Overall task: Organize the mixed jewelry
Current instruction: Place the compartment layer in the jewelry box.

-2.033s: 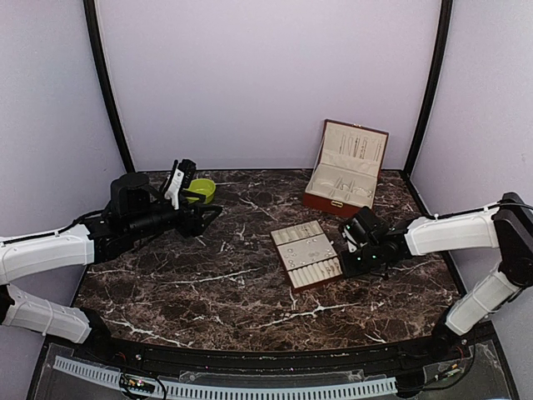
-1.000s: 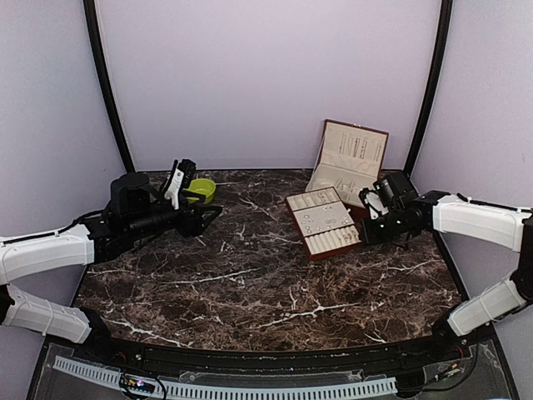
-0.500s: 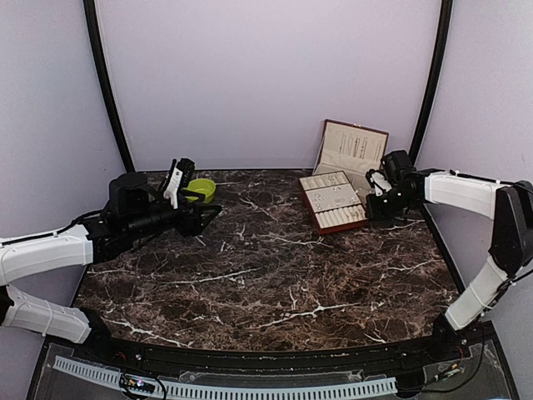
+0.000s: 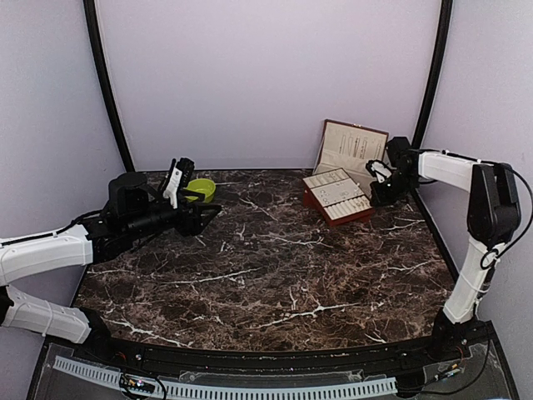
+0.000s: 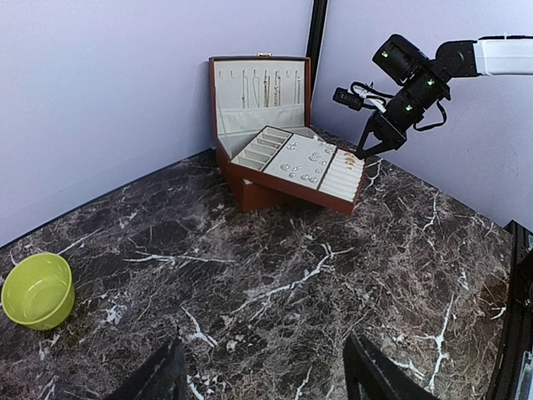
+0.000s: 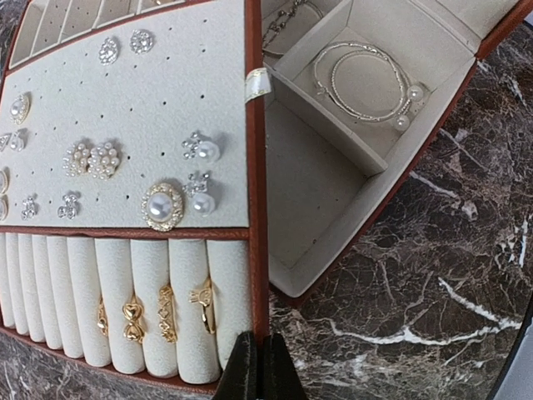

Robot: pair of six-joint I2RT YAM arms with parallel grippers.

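The beige slotted tray [image 4: 337, 197] with a brown edge rests tilted across the open jewelry box [image 4: 350, 150] at the back right. My right gripper [image 4: 380, 194] is shut on the tray's brown edge [image 6: 256, 250], as the right wrist view [image 6: 259, 354] shows. The tray holds pearl studs [image 6: 196, 150] and small gold rings [image 6: 166, 312]. Thin bangles [image 6: 366, 79] lie in a box compartment beside the tray. Fine chains [image 5: 262, 87] hang in the lid. My left gripper [image 4: 208, 212] is open and empty above the table at the left [image 5: 262, 375].
A lime-green bowl [image 4: 200, 189] stands at the back left, also in the left wrist view [image 5: 37, 289]. Dark marble table [image 4: 266, 275]. Purple walls and black corner posts [image 4: 429, 92] close in the back; the box sits in the back right corner.
My right gripper has carried the tray from the middle of the table up and back right, onto the open box. The left arm has not moved.
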